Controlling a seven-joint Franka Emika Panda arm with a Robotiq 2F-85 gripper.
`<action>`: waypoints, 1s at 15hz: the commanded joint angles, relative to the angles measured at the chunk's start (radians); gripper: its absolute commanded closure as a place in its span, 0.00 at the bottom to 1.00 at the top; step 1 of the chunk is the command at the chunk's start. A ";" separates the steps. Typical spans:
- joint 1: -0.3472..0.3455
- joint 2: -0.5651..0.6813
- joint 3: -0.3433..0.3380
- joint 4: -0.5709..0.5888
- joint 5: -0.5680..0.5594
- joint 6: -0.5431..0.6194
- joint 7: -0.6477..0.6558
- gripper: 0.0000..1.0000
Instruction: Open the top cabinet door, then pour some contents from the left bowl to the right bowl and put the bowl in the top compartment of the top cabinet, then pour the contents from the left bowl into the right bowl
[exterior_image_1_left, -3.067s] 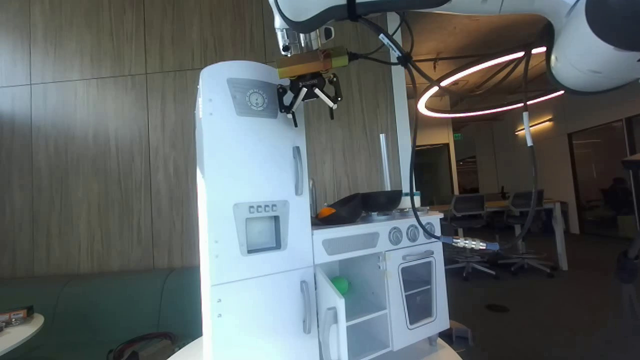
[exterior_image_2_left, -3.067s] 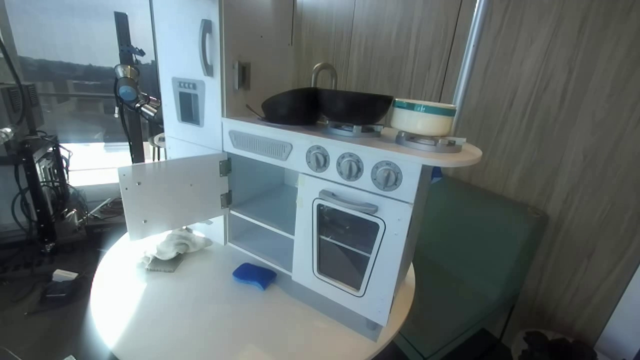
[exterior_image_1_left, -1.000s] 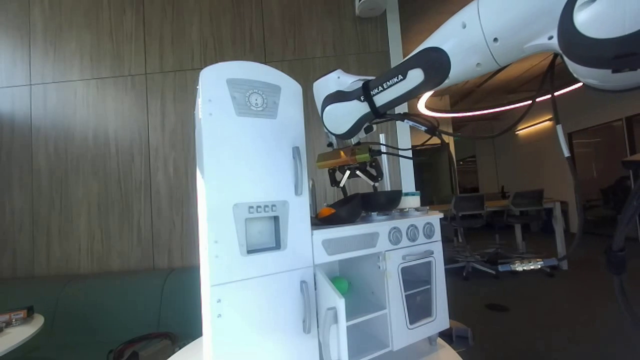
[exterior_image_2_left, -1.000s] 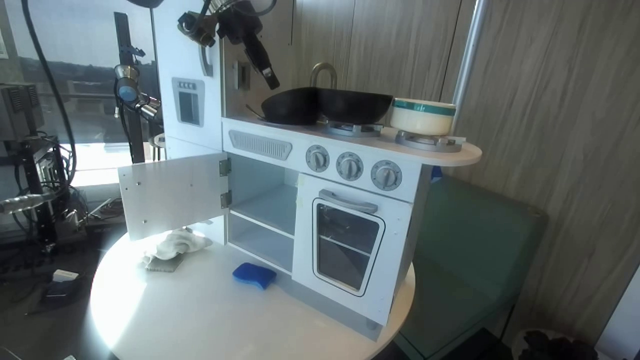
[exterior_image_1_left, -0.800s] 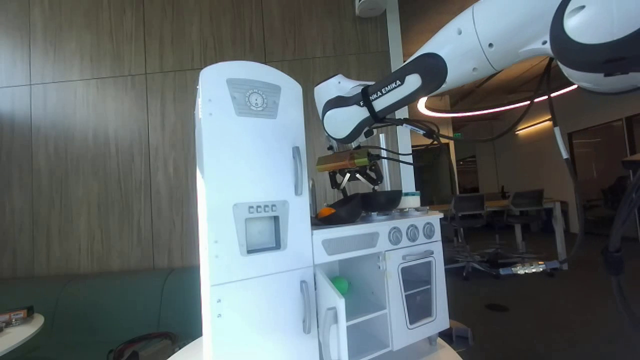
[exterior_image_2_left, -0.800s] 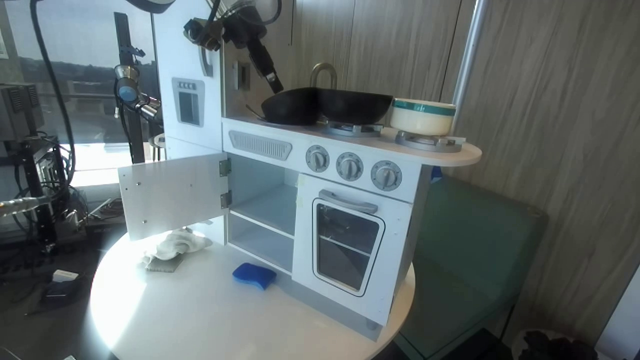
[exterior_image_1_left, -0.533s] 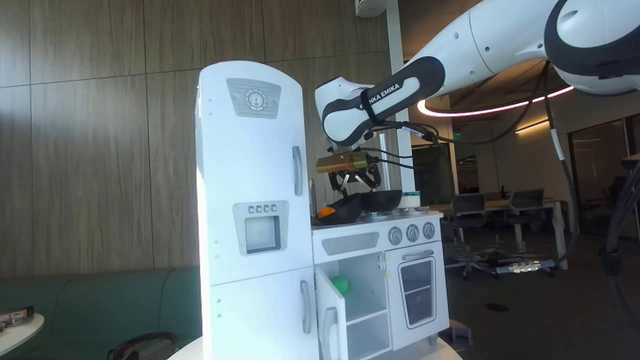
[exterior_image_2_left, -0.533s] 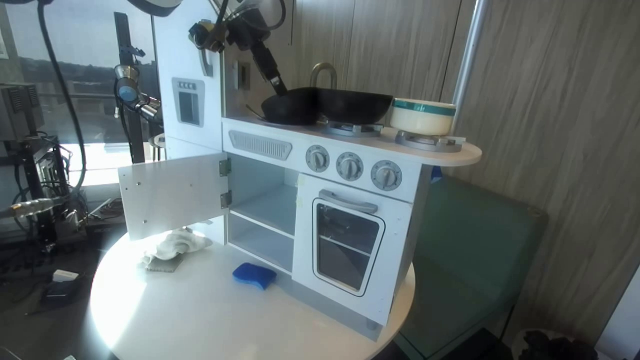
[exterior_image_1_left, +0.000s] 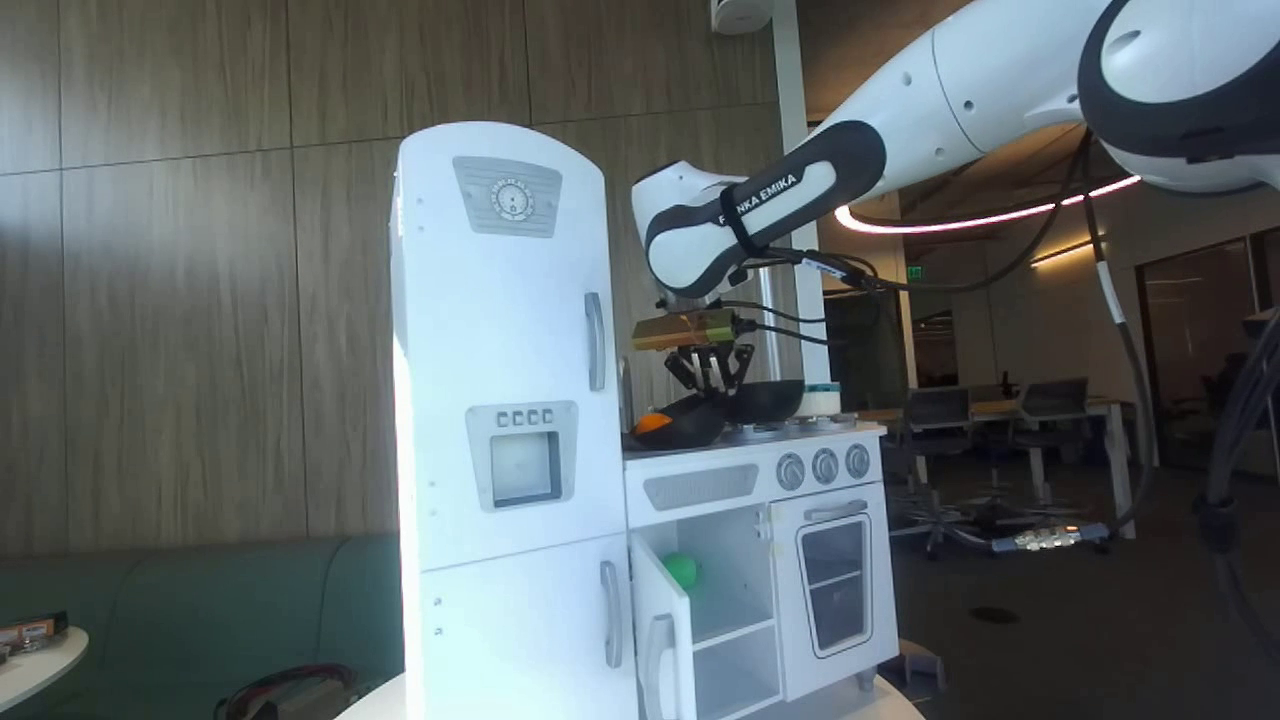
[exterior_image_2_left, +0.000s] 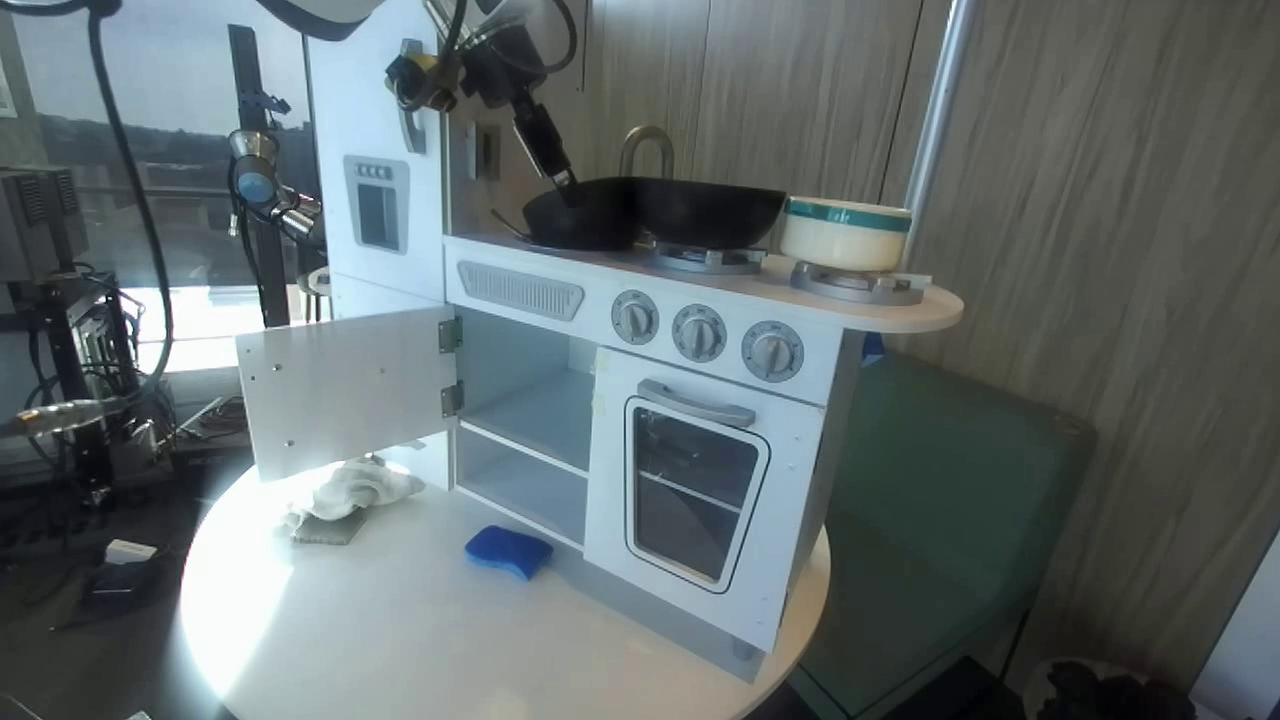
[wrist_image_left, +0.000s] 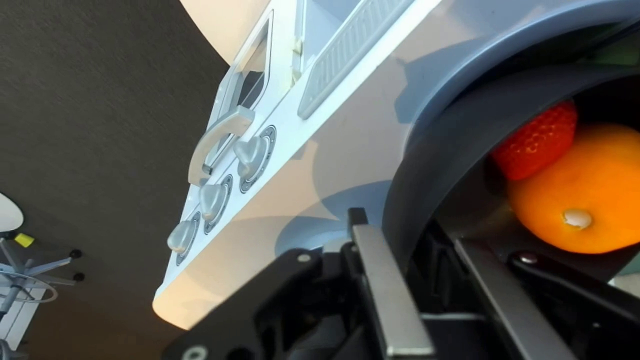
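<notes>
The left bowl (exterior_image_2_left: 590, 222), black and tilted, rests against the black right bowl (exterior_image_2_left: 715, 208) on the stove top. An orange (wrist_image_left: 580, 195) and a red strawberry (wrist_image_left: 540, 142) lie in the left bowl. My gripper (exterior_image_1_left: 705, 390) points down at that bowl's rim. In the wrist view its jaws are nearly together, one finger outside the bowl wall and the other inside. Whether both press on the wall I cannot tell; the inner fingertip is lost in shadow. The top cabinet (exterior_image_1_left: 490, 140) has its top cabinet door (exterior_image_1_left: 500, 310) closed, hiding the top compartment.
A cream pot (exterior_image_2_left: 845, 235) with a teal band sits on the right burner. The faucet (exterior_image_2_left: 650, 145) rises behind the bowls. Below, a small cupboard door (exterior_image_2_left: 350, 390) is swung out, with a green ball (exterior_image_1_left: 681, 570) inside. A blue sponge (exterior_image_2_left: 508, 552) lies on the table.
From beside the top of the tall cabinet, my gripper has come down to the left bowl's rim. During the last half second its jaws have drawn close together around that rim.
</notes>
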 joint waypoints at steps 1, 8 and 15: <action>0.006 0.016 -0.012 0.029 0.017 0.022 0.009 0.96; 0.024 -0.100 0.007 -0.084 0.014 0.051 0.041 0.99; 0.013 -0.199 0.039 -0.139 0.023 -0.025 0.076 0.99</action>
